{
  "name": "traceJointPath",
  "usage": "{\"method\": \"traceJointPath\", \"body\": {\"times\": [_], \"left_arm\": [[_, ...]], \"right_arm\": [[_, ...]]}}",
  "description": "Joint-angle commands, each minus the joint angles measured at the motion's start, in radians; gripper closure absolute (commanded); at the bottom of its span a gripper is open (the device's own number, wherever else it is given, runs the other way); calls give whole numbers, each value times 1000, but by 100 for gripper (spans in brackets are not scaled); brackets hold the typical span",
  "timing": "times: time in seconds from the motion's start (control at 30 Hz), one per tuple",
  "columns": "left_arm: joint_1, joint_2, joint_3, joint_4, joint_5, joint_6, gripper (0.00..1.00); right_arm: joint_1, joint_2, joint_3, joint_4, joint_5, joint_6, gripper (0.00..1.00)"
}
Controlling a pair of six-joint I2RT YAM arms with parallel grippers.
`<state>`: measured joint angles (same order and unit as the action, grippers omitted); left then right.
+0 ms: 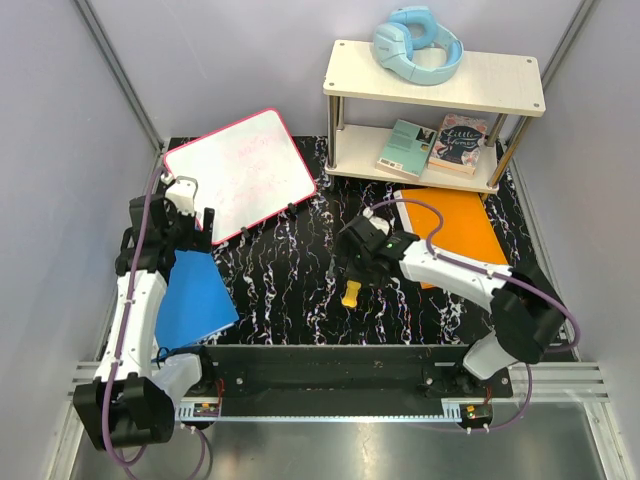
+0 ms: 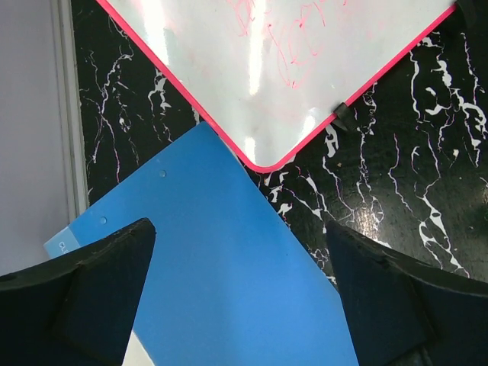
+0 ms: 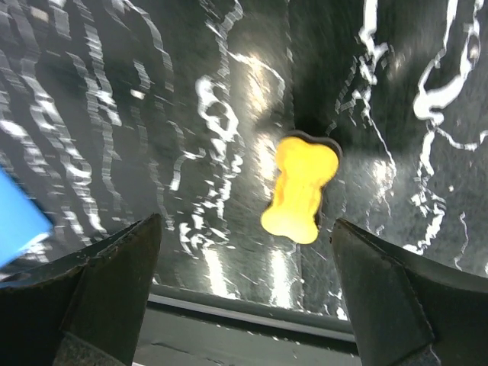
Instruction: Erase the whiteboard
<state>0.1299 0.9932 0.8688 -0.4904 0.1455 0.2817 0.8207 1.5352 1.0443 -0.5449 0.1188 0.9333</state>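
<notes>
left claw (image 1: 195, 225) spread wide, empty, over blue folder (image 1: 192, 297) by the whiteboard (image 1: 240, 170) near corner. whiteboard flat on counter (image 1: 290, 290), far left, pink scribbles not wiped. right claw (image 1: 365, 255) spread too, empty, above yellow eraser (image 1: 351, 293). Step looks like eraser pickup. Next: lower right claw, straddle eraser, close, carry left.
</notes>
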Motion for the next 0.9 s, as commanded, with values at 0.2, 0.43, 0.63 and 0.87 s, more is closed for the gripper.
{"method": "traceJointPath", "body": {"times": [0.2, 0.43, 0.63, 0.87], "left_arm": [[-22, 91, 36, 10, -291, -10, 1], [-110, 188, 87, -20, -559, 25, 1], [-181, 171, 94, -19, -612, 71, 1], [-181, 133, 96, -33, -554, 57, 1]], "right_arm": [[17, 82, 59, -124, 27, 32, 6], [17, 150, 83, -105, 5, 7, 12], [17, 174, 88, -115, 10, 13, 12], [9, 178, 86, -110, 39, 16, 22]]}}
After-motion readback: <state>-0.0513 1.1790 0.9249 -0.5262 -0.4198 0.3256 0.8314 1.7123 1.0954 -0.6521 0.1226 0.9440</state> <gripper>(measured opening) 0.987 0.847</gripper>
